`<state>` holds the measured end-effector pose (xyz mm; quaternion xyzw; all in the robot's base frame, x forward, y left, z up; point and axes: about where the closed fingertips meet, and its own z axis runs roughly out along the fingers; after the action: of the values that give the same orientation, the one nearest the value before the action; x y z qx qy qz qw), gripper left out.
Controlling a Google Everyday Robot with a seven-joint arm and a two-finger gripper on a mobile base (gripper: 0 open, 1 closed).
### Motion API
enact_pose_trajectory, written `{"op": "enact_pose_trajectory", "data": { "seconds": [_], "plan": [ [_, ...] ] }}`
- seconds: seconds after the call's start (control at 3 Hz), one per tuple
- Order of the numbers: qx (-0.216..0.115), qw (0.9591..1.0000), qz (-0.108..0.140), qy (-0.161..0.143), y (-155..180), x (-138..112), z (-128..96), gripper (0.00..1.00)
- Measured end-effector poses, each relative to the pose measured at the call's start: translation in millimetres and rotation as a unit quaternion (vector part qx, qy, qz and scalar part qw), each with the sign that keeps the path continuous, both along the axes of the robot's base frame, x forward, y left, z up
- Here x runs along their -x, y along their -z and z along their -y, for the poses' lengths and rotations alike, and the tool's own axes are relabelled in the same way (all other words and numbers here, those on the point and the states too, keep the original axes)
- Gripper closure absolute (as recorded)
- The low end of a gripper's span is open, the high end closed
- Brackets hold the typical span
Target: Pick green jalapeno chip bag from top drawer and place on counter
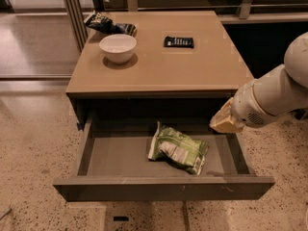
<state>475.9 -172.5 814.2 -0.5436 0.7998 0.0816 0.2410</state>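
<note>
My claw point(225, 121) hangs over the right end of the open drawer point(115, 157), just below the counter point(163, 69) edge and to the right of the bag point(178, 149); whether it is open or closed I cannot tell. The green bag lies crumpled and glossy on the drawer floor, right of centre, near the front panel. The risks as I judge them: I sit close to the drawer's right wall and the counter's lip, so a careless descent could clip either. The slick, puffed film could slip from my grip, or I could catch only a corner and drop it back. Pressing down could shove the bag against the front panel. On the counter, a bowl point(118, 47), a dark bag point(108, 25) and a black device point(179, 42) sit toward the back, so a set-down there could knock them
</note>
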Motion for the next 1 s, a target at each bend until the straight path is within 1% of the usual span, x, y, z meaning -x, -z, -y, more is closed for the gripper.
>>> {"op": "enact_pose_trajectory", "data": {
  "seconds": [0.33,0.67,1.0],
  "plan": [
    [0.000,1.0000,0.000,0.000,0,0,0,1.00],
    [0.008,0.9999,0.011,0.002,16,-3,4,1.00],
    [-0.010,0.9997,0.020,0.008,44,-13,2,1.00]
  ]
}}
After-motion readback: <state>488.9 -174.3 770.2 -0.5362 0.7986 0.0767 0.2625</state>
